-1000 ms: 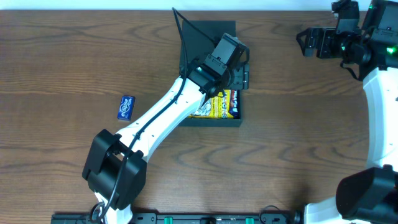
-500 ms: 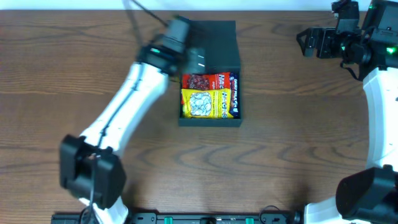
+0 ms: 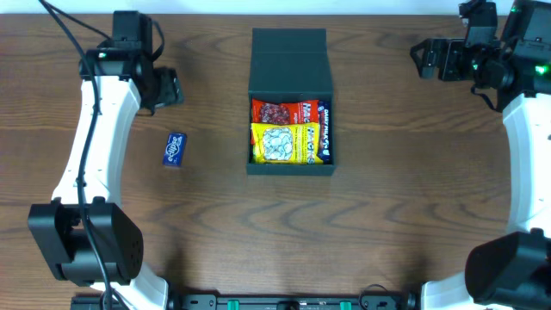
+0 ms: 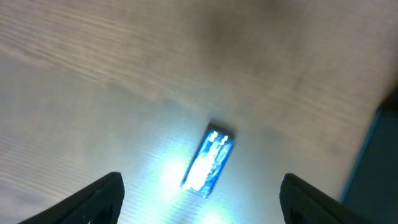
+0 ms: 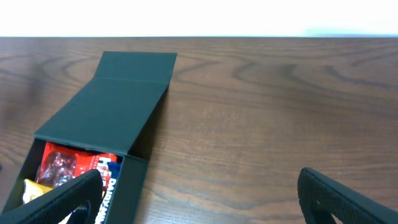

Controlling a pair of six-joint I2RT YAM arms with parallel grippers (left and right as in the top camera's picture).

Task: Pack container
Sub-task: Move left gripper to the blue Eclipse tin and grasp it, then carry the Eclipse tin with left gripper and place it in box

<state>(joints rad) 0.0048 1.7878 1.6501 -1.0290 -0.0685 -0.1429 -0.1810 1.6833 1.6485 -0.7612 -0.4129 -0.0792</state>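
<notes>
Overhead, bench: a dark brown wooden bench (image 3: 387, 215) with a pale strip along the far edge.
Overhead, left end effector: the left end effector (image 3: 170, 88) is up at the far left, spread open and holding nothing.
Overhead, right end effector: the right end effector (image 3: 420, 59) is at the far right corner, spread wide and empty.
Overhead, container: the container (image 3: 290, 170) sits in the middle of the bench, its lid (image 3: 290, 60) flipped back flat.
Overhead, inside: a red packet (image 3: 280, 112) lies by the hinge with a yellow packet (image 3: 280, 145) touching it.
Overhead, loose thing: a blue packet (image 3: 175, 149) lies on the bench, well left of the container.

Left wrist, bench: pale and blurry wood.
Left wrist, end effector: fingers far apart, with the blue packet (image 4: 209, 161) lying on the bench beyond them, untouched.
Left wrist, right edge: a dark shape, maybe the container; too blurry to tell.

Right wrist, room: a white wall (image 5: 199, 18) behind the bench.
Right wrist, end effector: fingers wide apart and empty.
Right wrist, container: at the left, open, with the red packet (image 5: 59, 165) showing.
</notes>
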